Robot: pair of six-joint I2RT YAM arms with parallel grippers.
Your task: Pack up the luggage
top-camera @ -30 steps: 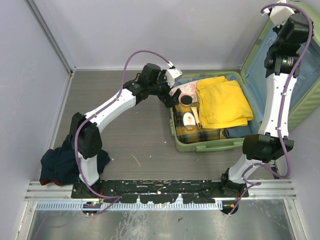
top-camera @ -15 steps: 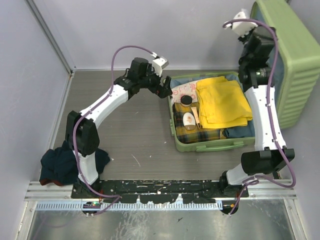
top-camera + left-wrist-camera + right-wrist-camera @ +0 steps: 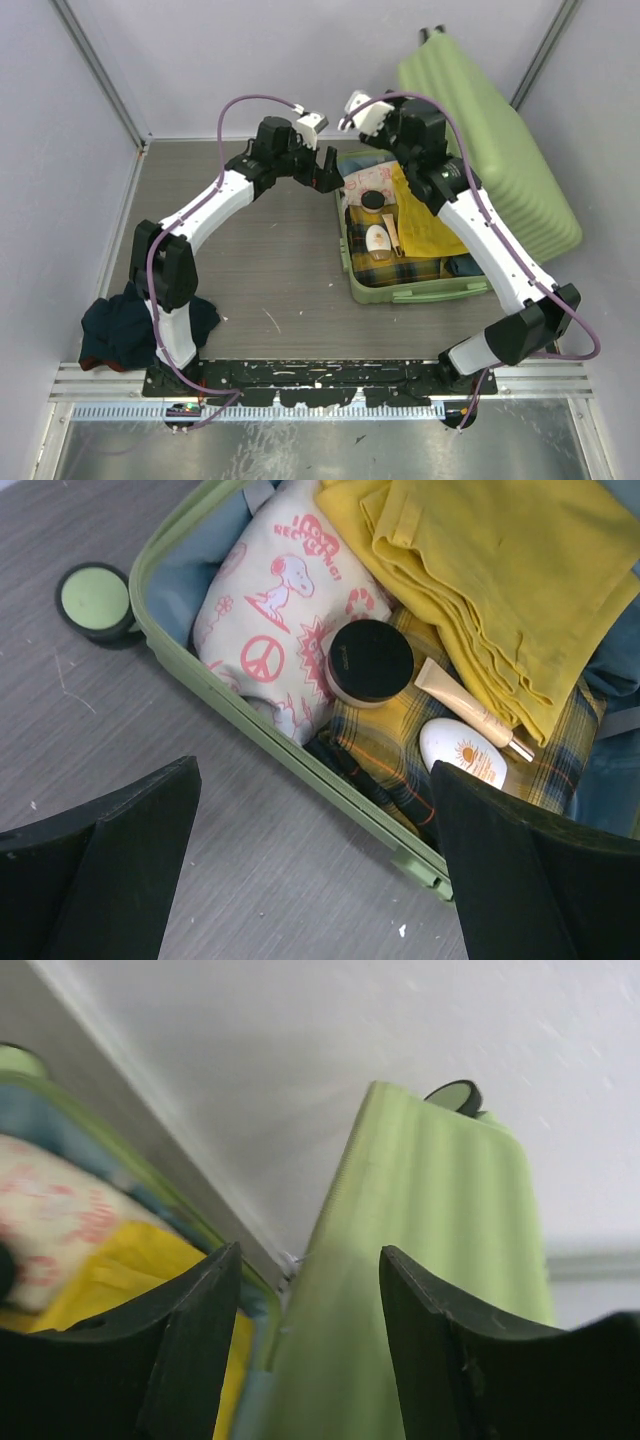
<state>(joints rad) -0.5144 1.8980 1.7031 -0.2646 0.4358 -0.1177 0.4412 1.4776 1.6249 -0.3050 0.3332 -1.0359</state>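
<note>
Luggage (image 3: 420, 291) below left tool (image 3: 328, 172)

My table (image 3: 280, 265): grey wood-grain top, pale scratch on bare middle. Luggage (image 3: 420, 290) lies open on it, right of centre, base flat on grain, lid tilted up at far right. Dark blue cloth heap (image 3: 115, 330) at near left, bunched against my left arm base (image 3: 175, 365).
</note>
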